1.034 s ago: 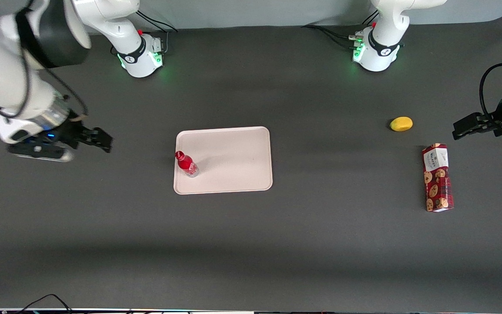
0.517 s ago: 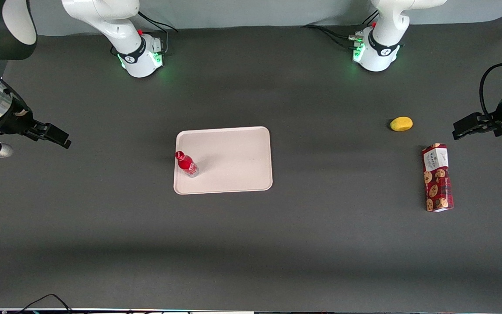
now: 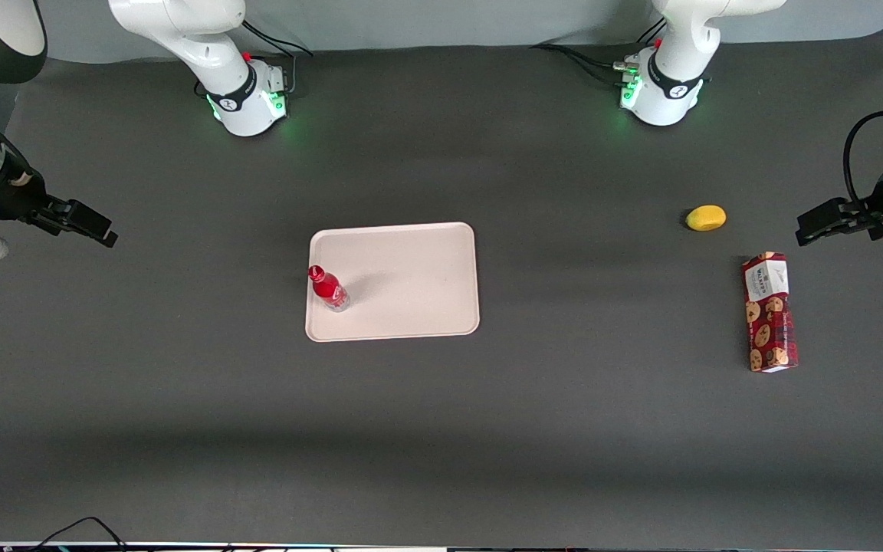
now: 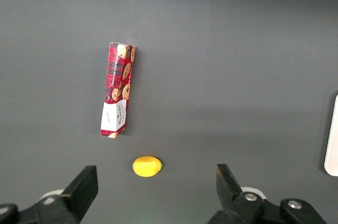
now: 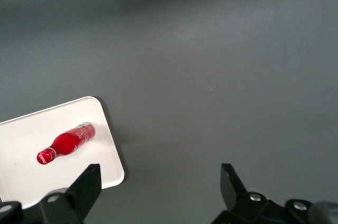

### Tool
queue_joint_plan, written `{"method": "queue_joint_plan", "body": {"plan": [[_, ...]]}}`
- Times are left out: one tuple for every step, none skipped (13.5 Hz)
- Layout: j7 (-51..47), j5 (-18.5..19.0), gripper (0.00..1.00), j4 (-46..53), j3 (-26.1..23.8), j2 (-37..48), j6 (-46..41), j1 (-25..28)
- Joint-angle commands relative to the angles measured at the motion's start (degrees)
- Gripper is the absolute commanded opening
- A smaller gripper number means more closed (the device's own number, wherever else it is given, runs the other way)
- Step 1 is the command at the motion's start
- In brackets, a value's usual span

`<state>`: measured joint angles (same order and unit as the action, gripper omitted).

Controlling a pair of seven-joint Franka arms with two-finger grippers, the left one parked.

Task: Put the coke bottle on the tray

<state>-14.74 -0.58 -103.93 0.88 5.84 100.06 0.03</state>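
One small coke bottle with a red cap and red label (image 3: 327,288) lies on the big flat cream-pink tray with round corners (image 3: 411,282). The bottle is on its side. It sits just inside the tray's rim, at the end of the tray that is closest to the working arm's black gripper (image 3: 93,226).

That gripper is up in the air, well apart from the tray and the bottle, out toward the working arm's end of the dark grey table (image 3: 441,429). It holds nothing. In the right wrist view its two black fingers (image 5: 87,187) are spread wide apart, with bare table between them. From the gripper, the bottle (image 5: 66,143) and the tray's corner (image 5: 103,152) are seen off to one side, not between the fingers.

Two more things lie far from the gripper, toward the parked arm's end of the table. One is a small yellow lemon-like thing (image 3: 706,218). The other is a long red cookie box (image 3: 769,312), lying flat near the lemon and closer to the front camera than it.
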Motion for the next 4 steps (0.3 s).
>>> {"method": "queue_joint_plan", "body": {"plan": [[1.91,-0.91,1.00,0.57,2.63,0.49,-0.31,0.67],[1.91,-0.91,1.00,0.66,2.63,0.49,-0.31,0.67],[1.99,-0.65,1.00,0.75,2.72,0.32,-0.22,0.67],[1.91,-0.65,1.00,0.83,2.81,0.23,-0.30,0.59]]}}
